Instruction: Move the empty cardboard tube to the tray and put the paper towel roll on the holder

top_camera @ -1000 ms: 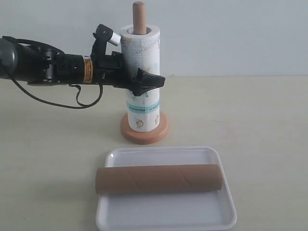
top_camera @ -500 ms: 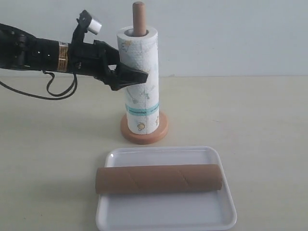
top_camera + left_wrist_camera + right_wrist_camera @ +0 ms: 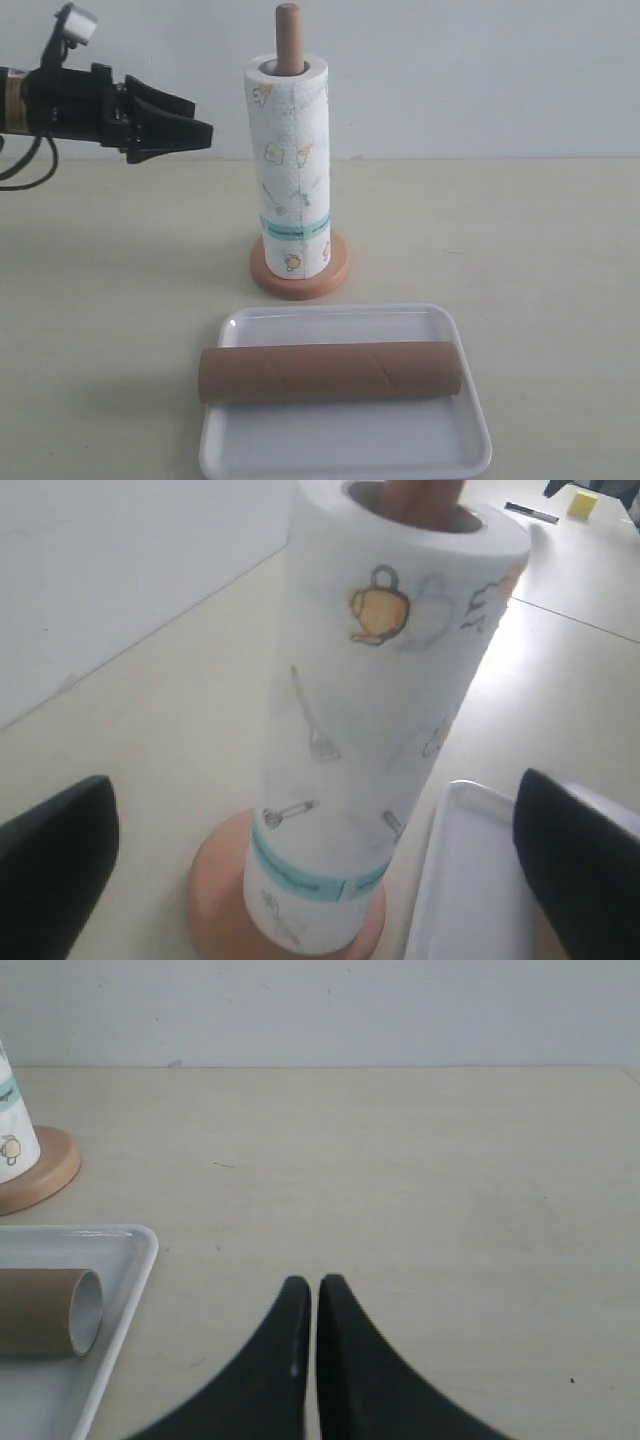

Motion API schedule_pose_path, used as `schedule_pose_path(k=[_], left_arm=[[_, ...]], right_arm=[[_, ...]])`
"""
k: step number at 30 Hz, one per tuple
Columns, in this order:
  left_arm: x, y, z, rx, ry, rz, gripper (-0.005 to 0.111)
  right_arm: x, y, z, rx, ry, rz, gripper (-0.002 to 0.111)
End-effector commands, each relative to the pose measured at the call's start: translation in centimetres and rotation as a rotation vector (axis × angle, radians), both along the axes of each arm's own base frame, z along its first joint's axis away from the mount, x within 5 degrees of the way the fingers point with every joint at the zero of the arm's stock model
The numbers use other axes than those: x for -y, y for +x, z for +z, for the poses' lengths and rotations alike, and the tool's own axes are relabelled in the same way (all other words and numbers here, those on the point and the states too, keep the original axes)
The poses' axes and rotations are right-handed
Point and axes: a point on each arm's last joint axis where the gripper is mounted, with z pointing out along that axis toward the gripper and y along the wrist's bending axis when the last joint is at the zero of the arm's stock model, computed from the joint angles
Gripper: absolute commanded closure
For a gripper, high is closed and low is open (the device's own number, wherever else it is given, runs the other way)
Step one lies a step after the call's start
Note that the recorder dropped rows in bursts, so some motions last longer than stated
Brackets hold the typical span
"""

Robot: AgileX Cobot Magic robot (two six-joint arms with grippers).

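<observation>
The paper towel roll stands upright on the wooden holder, whose pole tip pokes out of its core. In front of it the brown cardboard tube lies across the white tray. My left gripper hangs open to the left of the roll, apart from it, with nothing between its fingers. In the right wrist view my right gripper is shut and empty above bare table, right of the tray. It does not show in the exterior view.
A pale wall rises behind the beige table. A black cable hangs from the left arm. Far off in the left wrist view lie a pen and a small yellow block.
My left gripper has moved away from the paper towel roll, to the left and slightly up. The roll stays seated on the holder. The tube and tray have not moved.
</observation>
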Motion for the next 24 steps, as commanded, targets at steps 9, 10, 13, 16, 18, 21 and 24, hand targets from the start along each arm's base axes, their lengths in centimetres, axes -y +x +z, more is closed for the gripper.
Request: schedule_pose_path(k=[9,10,13,16,18,21,24], left_arm=[[-4.0,-1.3,4.2,-0.251,-0.105,0.182,-0.001],[-4.0,-1.5,4.5,-0.264,-0.113,0.189,-0.001],[-3.7,-2.5,5.6,-0.305,-0.135,0.204,-0.001],[-3.4,-4.1,5.9,-0.33,-0.14,0.208,-0.001],[-3.2,-5.3,5.9,-0.342,-0.162,0.212,-0.001],[-2.8,-7.3,5.3,-0.371,-0.216,0.224,-0.001],[-2.4,-9.4,4.5,-0.374,-0.223,0.223,-0.001]], right_arm=[[0.0,0.0,0.0,0.004,-0.01,-0.003,0.106],[0.0,0.0,0.0,0.006,-0.01,-0.003,0.106],[0.0,0.0,0.0,0.006,-0.01,-0.003,0.106],[0.0,0.0,0.0,0.006,-0.01,-0.003,0.106],[0.0,0.0,0.0,0.006,-0.01,-0.003,0.106],[0.0,0.0,0.0,0.006,-0.01,-0.003,0.106],[0.0,0.0,0.0,0.006,-0.01,-0.003,0.106]])
